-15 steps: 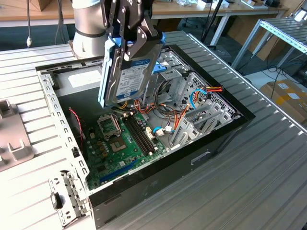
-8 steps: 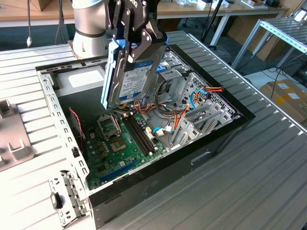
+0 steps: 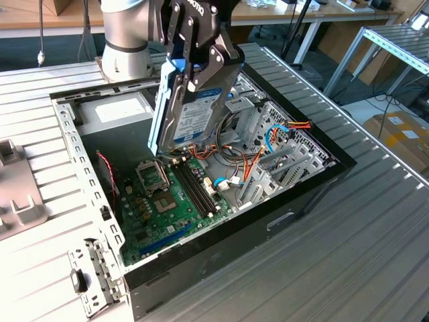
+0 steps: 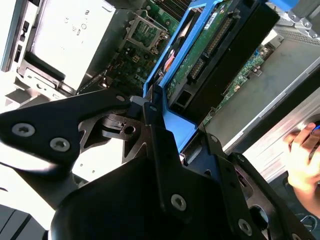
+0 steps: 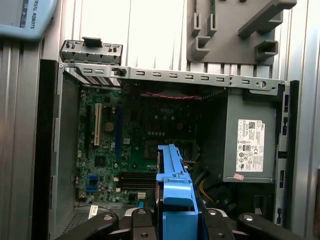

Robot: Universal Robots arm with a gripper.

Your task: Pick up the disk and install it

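Gripper (image 3: 192, 72) is clamping disk (image 3: 198, 111) by its blue end, hanging it tilted above open PC case (image 3: 268, 221). Risk: lower edge snagging cables (image 3: 249, 157) or knocking mobo (image 3: 161, 225) if descending skewed.

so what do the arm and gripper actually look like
The arm is a smooth silver-grey cylinder with a rounded joint. The gripper is matte black, built of angular linked plates with silver screw heads and some white lettering.
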